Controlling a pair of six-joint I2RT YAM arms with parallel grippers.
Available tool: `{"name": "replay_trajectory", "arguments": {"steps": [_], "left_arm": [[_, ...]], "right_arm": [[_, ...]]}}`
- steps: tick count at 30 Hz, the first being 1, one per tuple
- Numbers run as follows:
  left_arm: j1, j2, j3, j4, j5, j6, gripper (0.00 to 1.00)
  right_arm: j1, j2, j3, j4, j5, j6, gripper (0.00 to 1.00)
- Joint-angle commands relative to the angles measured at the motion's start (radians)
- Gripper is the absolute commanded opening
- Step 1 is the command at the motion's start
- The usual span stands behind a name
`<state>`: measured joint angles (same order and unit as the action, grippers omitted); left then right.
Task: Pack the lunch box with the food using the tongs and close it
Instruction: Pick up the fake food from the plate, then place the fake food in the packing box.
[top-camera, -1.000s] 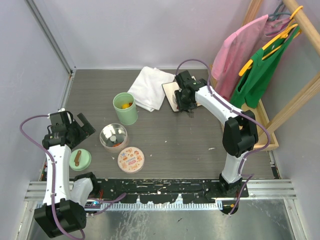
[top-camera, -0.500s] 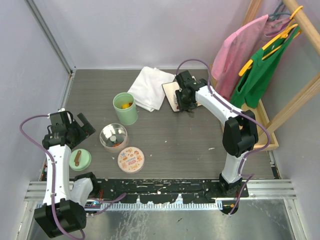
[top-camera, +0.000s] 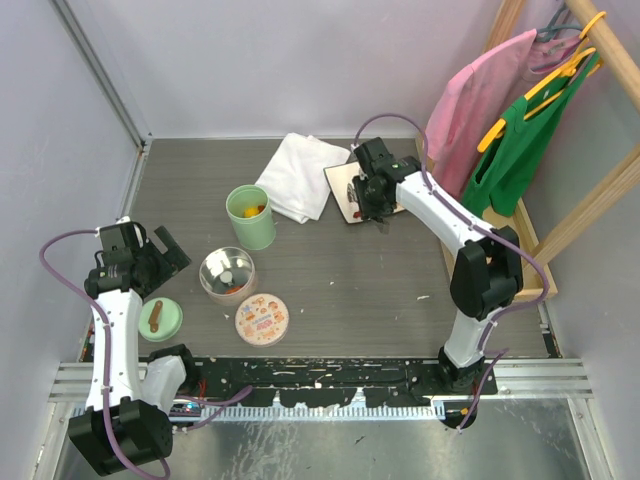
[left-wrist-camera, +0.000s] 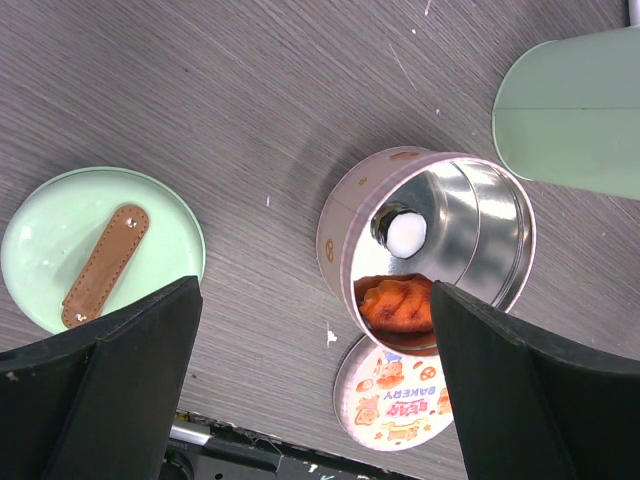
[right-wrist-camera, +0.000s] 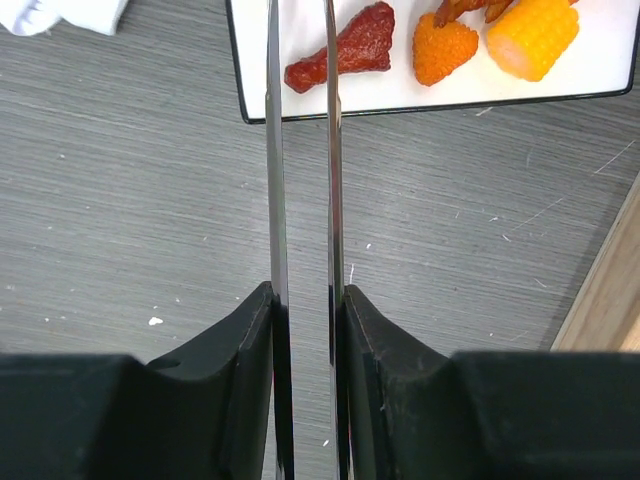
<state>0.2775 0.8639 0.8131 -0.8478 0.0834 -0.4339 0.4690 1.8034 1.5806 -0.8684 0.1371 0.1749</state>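
The food (right-wrist-camera: 444, 47), a red piece, an orange piece and a yellow corn piece, lies on a white black-rimmed plate (right-wrist-camera: 400, 95) at the back of the table (top-camera: 345, 190). My right gripper (right-wrist-camera: 303, 300) is shut on the tongs (right-wrist-camera: 272, 150). Their two thin arms run up over the plate's left edge, tips out of frame. The mint-green lunch box (top-camera: 250, 215) stands open with orange food inside. A round metal tin (left-wrist-camera: 440, 250) holds an orange piece. My left gripper (left-wrist-camera: 315, 390) hangs open above the tin and the mint-green lid (left-wrist-camera: 100, 250).
A round lid printed "Bakery" (left-wrist-camera: 395, 400) lies near the tin by the front edge. A white cloth (top-camera: 300, 175) lies left of the plate. A wooden rack with pink and green garments (top-camera: 520, 130) stands at the right, its base (right-wrist-camera: 610, 290) close to the plate.
My right gripper has squeezed the tongs' arms closer together and risen slightly. The left arm has not moved.
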Motion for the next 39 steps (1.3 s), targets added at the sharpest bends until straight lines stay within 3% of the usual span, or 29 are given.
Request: {"name": "replay_trajectory", "arguments": {"steps": [1, 22, 39], "left_arm": [[0.003, -0.004, 0.004, 0.033, 0.006, -0.004, 0.98], [0.003, -0.005, 0.004, 0.033, 0.007, -0.005, 0.98], [0.003, -0.001, 0.005, 0.032, 0.01, -0.005, 0.98]], "right_arm": [[-0.003, -0.111, 0.007, 0.043, -0.039, 0.01, 0.3], [-0.001, -0.358, -0.154, 0.106, -0.37, 0.105, 0.29], [0.046, -0.476, -0.227, 0.09, -0.547, 0.112, 0.3]]}}
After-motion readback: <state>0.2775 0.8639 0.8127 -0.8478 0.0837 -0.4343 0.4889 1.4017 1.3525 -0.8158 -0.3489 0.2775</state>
